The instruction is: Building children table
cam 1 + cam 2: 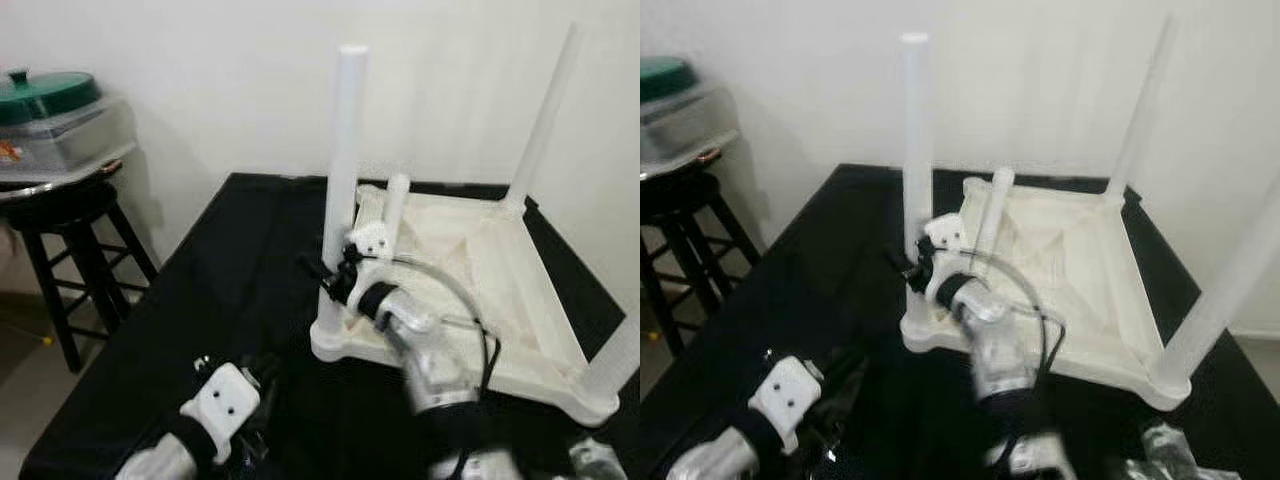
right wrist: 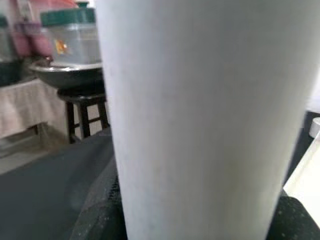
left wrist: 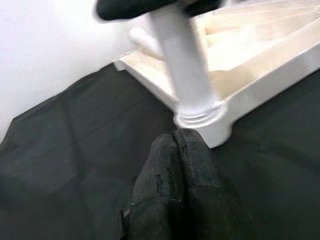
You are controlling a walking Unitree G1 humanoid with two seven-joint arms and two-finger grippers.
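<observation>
Black-clothed surface (image 1: 240, 300) under upturned white table (image 1: 520, 310), right gripper (image 1: 335, 275) jaws clamped round its upright leg (image 1: 345, 160).

Bright, soft blur, overexposed whites

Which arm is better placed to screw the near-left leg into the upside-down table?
The right. The right gripper is already closed around the near-left leg low, near its socket. The left gripper is shut, low over the black cloth, short of the table top.
</observation>
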